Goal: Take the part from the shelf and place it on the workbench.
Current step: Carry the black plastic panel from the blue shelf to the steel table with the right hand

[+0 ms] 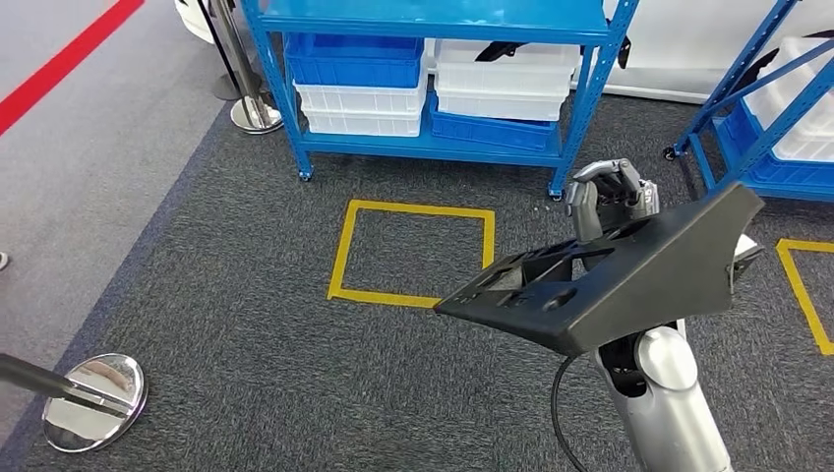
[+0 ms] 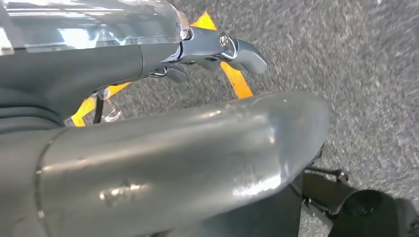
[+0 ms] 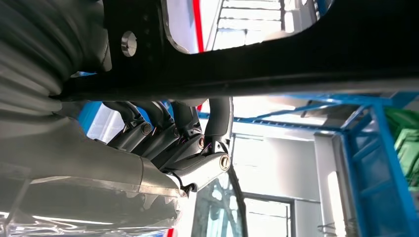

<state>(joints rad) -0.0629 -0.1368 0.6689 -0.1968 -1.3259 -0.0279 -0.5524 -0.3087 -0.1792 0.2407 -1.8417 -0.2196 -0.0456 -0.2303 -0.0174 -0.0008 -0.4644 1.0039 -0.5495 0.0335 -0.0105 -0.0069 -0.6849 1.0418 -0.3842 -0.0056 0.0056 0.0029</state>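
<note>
Closest to the lens, the silver right forearm rises up from below, and riding on top of it is the part (image 1: 629, 280), a flat black plate with cut-outs and a raised wing. The right hand (image 1: 608, 195) has it: fingers (image 3: 174, 129) curled over the far edge of the plate, thumb side beneath, a firm clasp as the right wrist view reads it. The part sits low in that hand, lying back toward the robot over the wrist. Its long axis runs across, one end pointing out to the hand's left and down, the winged end up to the hand's right, so the plate is tilted rather than level.

The left hand (image 2: 217, 49) hangs over the grey carpet near a strip of yellow tape; whether its fingers are spread or curled, I cannot tell.

Beyond the right hand's fingertips stands the blue shelf (image 1: 433, 146) with its bins. No workbench is visible, so my read is carry phase: the right arm does the placing, and the plate wants levelling first.
</note>
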